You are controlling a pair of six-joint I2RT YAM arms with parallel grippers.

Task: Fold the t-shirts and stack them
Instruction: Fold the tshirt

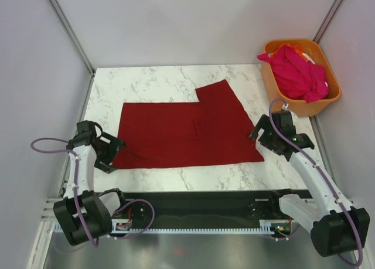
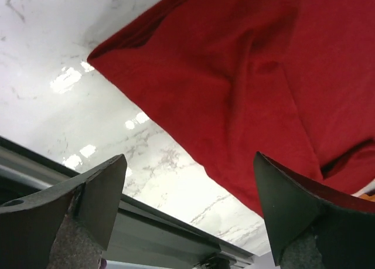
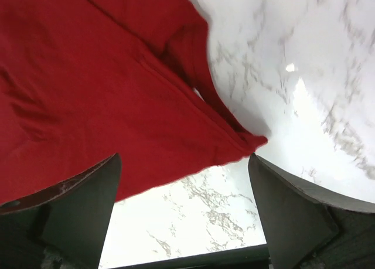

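Observation:
A dark crimson t-shirt (image 1: 187,130) lies partly folded and flat on the marble table (image 1: 152,81), one sleeve reaching toward the back right. My left gripper (image 1: 115,152) hovers at its near left corner, jaws wide apart and empty; the cloth (image 2: 234,81) fills the upper right of the left wrist view. At the shirt's near right corner my right gripper (image 1: 258,137) stands open too, with that corner (image 3: 249,141) just ahead of the fingers. A magenta pink t-shirt (image 1: 299,75) is heaped in the orange tub (image 1: 304,105) at the back right.
The tub sits at the table's right edge, close behind my right arm. A dark metal rail (image 1: 205,204) runs along the near table edge. Grey walls and frame posts enclose the table on the left, back and right.

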